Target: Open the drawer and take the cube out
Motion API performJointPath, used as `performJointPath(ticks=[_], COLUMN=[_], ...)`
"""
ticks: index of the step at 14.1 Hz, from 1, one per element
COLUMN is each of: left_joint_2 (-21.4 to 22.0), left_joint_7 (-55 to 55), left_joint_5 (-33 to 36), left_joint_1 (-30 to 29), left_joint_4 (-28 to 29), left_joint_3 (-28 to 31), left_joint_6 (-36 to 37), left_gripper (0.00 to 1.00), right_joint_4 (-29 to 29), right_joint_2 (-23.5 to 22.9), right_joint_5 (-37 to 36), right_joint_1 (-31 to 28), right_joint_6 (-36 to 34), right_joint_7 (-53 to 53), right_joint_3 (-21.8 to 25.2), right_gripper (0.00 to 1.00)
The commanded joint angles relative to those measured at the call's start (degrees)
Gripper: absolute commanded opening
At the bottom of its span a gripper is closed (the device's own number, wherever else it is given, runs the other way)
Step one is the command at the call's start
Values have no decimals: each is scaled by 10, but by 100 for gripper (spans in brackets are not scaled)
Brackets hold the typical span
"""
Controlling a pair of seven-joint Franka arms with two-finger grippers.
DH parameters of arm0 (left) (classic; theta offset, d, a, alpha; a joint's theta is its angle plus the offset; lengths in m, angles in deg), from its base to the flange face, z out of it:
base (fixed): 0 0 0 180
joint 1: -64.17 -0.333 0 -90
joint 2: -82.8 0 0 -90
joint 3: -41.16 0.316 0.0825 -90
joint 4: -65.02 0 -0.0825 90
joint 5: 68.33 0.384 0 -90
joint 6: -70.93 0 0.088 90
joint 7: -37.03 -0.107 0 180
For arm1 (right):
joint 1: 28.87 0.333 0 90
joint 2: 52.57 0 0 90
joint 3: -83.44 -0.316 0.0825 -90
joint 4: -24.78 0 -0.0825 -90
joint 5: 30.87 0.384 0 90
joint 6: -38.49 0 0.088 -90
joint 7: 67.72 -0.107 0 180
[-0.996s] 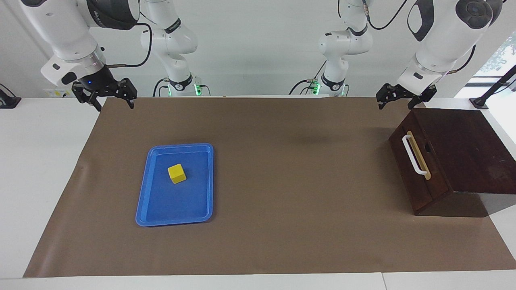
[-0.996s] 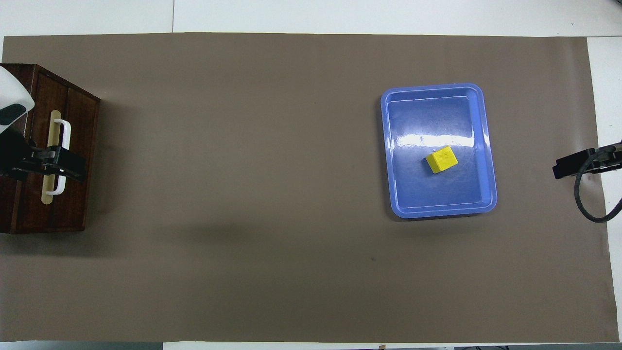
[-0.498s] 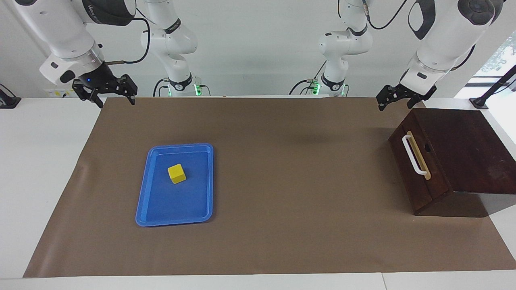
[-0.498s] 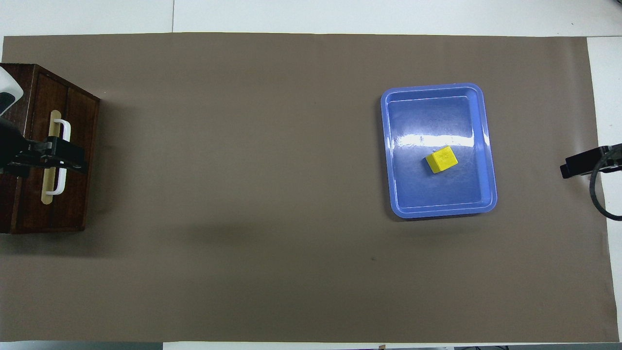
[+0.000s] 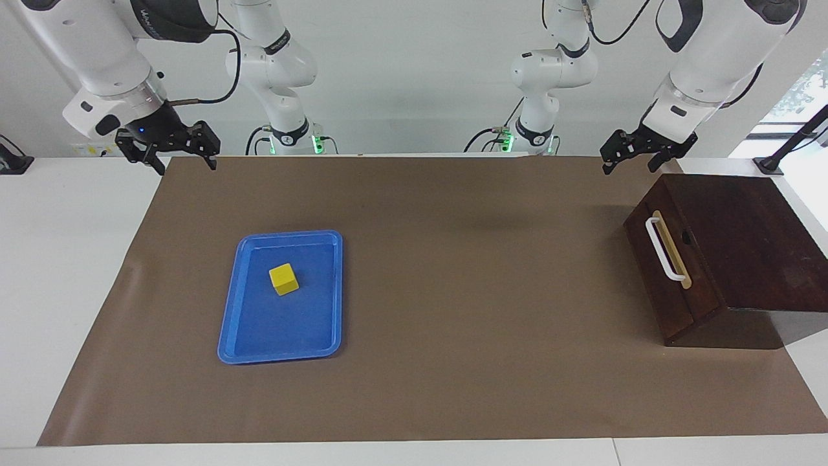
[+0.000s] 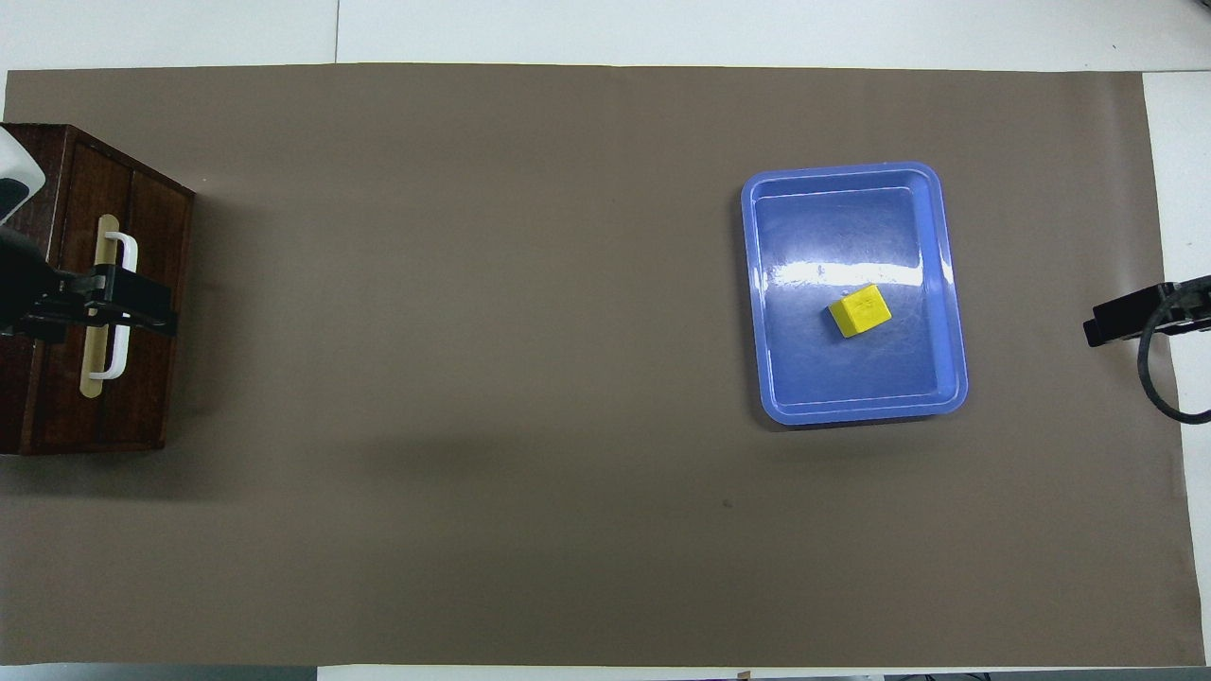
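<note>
The dark wooden box stands at the left arm's end of the table with its drawer shut; the white bar handle faces the middle of the table. The yellow cube lies in the blue tray, toward the right arm's end. My left gripper hangs open in the air above the front of the box, holding nothing. My right gripper hangs open and empty over the mat's edge at the right arm's end.
A brown mat covers most of the white table. The bases of my two white arms stand at the robots' edge of the table. A black mount sits by the box.
The left gripper has risen a little and shifted slightly toward the table's middle. The right gripper has lifted a little. The cube, tray and drawer have not moved.
</note>
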Motion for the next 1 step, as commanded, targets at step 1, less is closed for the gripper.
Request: performJointPath(ticks=[1], left_joint_2=[9], left_joint_7=[7], left_joint_5=[-10], left_joint_1=[6], left_joint_4=[5], left_joint_3=[5], left_joint_6=[-7], left_gripper=[100], right_joint_4=[8], right_joint_2=[-3], right_joint_5=[2], right_joint_1=[-11], right_joint_6=[-4], right_joint_7=[8], right_joint_3=[-7], right_gripper=[100])
